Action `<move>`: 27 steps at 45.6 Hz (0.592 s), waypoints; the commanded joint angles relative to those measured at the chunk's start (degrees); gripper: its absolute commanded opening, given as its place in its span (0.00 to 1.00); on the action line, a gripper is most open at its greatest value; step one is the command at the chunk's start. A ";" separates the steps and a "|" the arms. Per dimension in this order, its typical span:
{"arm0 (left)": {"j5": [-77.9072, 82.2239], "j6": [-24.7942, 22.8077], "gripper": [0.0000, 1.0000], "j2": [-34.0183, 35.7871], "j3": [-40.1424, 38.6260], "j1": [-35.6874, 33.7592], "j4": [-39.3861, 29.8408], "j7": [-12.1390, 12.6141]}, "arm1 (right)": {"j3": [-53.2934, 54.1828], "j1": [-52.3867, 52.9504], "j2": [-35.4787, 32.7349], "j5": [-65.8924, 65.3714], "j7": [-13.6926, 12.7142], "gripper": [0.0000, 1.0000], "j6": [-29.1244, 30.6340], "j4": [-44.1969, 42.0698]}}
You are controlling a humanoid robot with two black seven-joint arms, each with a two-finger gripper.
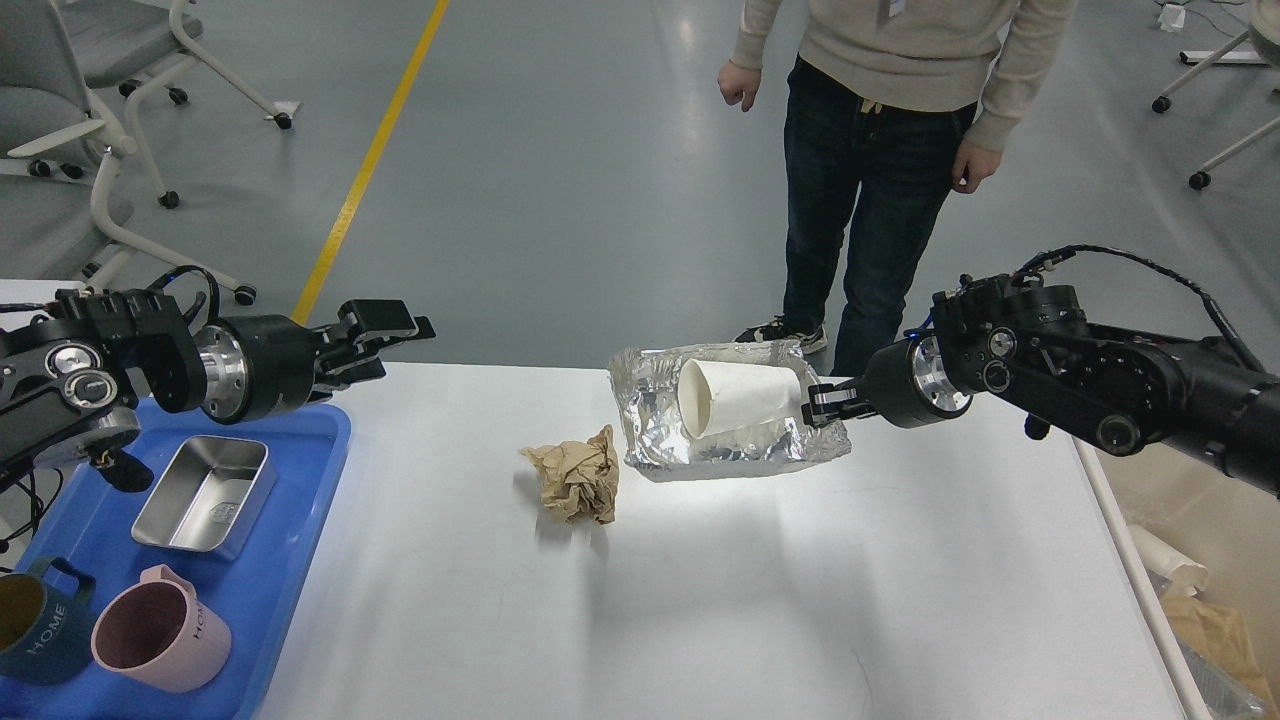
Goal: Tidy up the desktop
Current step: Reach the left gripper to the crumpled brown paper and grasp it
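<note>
The white desktop fills the lower view. My right gripper is shut on the right rim of a crumpled foil tray and holds it well above the desktop's far middle. A white paper cup lies on its side in the foil tray, mouth to the left. A crumpled brown paper ball lies on the desktop just left of the foil tray. My left gripper is open and empty, above the desktop's far left corner.
A blue tray at the left edge holds a metal box, a pink mug and a dark blue mug. A person stands beyond the far edge. A bin with brown paper sits right of the table.
</note>
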 commanded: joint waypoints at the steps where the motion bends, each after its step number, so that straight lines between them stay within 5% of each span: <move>1: 0.84 -0.29 0.76 0.17 1.00 2.95 0.00 0.07 | -0.34 -0.07 -0.52 2.19 0.01 0.00 0.00 0.05; 27: 4.18 4.46 0.76 -3.25 7.68 6.65 3.25 -0.02 | -0.25 -0.77 -2.10 5.97 0.01 0.00 -0.09 0.75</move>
